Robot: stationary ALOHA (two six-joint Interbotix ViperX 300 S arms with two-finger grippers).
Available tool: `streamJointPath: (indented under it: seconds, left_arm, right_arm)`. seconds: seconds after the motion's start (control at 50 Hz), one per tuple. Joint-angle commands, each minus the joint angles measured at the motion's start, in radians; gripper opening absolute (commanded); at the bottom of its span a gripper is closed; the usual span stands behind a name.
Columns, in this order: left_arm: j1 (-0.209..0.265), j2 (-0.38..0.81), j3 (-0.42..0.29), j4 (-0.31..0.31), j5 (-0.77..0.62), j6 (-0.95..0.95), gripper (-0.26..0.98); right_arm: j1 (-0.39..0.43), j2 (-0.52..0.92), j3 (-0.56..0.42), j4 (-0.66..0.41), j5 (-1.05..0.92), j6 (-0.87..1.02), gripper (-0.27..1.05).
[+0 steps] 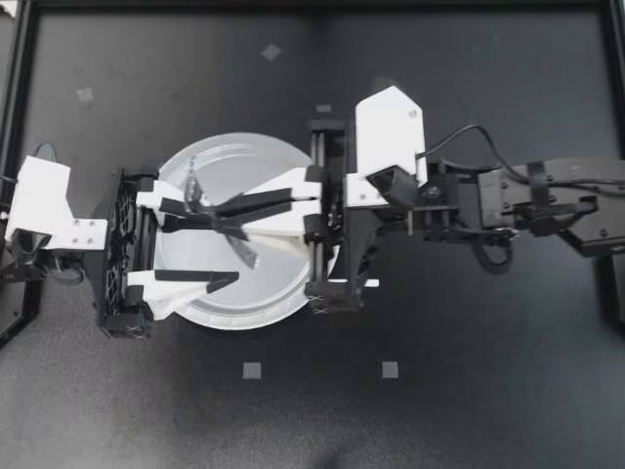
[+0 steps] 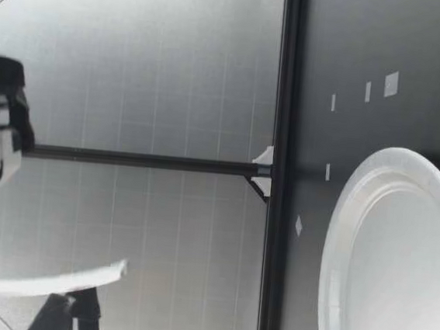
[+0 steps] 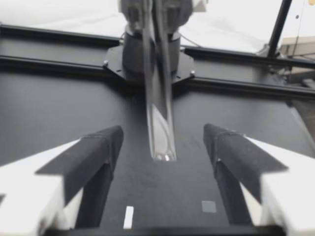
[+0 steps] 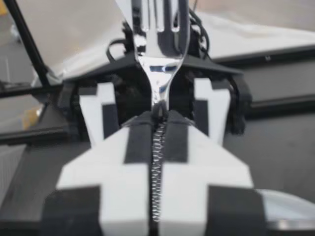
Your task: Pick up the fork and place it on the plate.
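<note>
A dark, matte table (image 1: pixel 469 391) fills the overhead view, edged by a black metal frame (image 1: pixel 23 117). From table height a pale grey panelled wall (image 2: pixel 136 63) stands behind it. Five small pale tape squares (image 1: pixel 252 369) lie scattered on the surface (five is what I can make out from above). There is one white paper plate (image 1: pixel 244 142), one fork and two grippers. The plate lies flat on the table, left of the middle. My left gripper (image 1: pixel 220 249) reaches in over the plate's left side with its fingers spread wide and nothing gripped. Its wrist camera shows the fork's shiny length hanging in the gap between the two dark pads (image 3: pixel 96 150), touching neither. My right gripper (image 1: pixel 220 215) comes across from the right side, over the plate and up to the left gripper's fingers. It is closed tight, and the fork (image 4: pixel 157 59) is pinched by its neck between the two fingers, tines pointing up. So the fork sits in the right gripper over the plate. From table height a gripper's white finger (image 2: pixel 53 278) shows high above the surface.
</note>
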Motion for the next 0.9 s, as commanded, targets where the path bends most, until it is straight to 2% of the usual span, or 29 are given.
streamJointPath:
  seconds: [0.0,0.16,0.48,0.6,0.76,0.88]
  left_arm:
    - [-0.002,-0.002,-0.012,-0.003,-0.025,-0.005,0.68]
    - [-0.002,0.002,-0.002,-0.003,-0.02,-0.009,0.68]
    - [-0.002,0.0,0.005,-0.003,-0.015,-0.023,0.65]
    - [-0.002,0.0,0.005,-0.003,-0.006,-0.023,0.49]
    - [-0.002,0.0,0.005,-0.003,0.005,-0.028,0.12]
    - [-0.002,0.0,0.006,-0.003,0.005,-0.029,-0.02]
  right_arm:
    - [0.008,0.026,-0.055,-0.008,-0.049,0.002,-0.09]
    - [0.008,0.029,-0.069,-0.041,-0.048,0.003,-0.09]
    - [0.008,0.023,-0.069,-0.041,-0.018,0.003,-0.09]
    - [0.008,0.026,-0.069,-0.043,-0.025,0.003,-0.09]
    - [0.008,0.029,-0.067,-0.041,-0.029,0.003,-0.09]
    - [0.008,0.029,-0.067,-0.041,-0.031,0.009,-0.09]
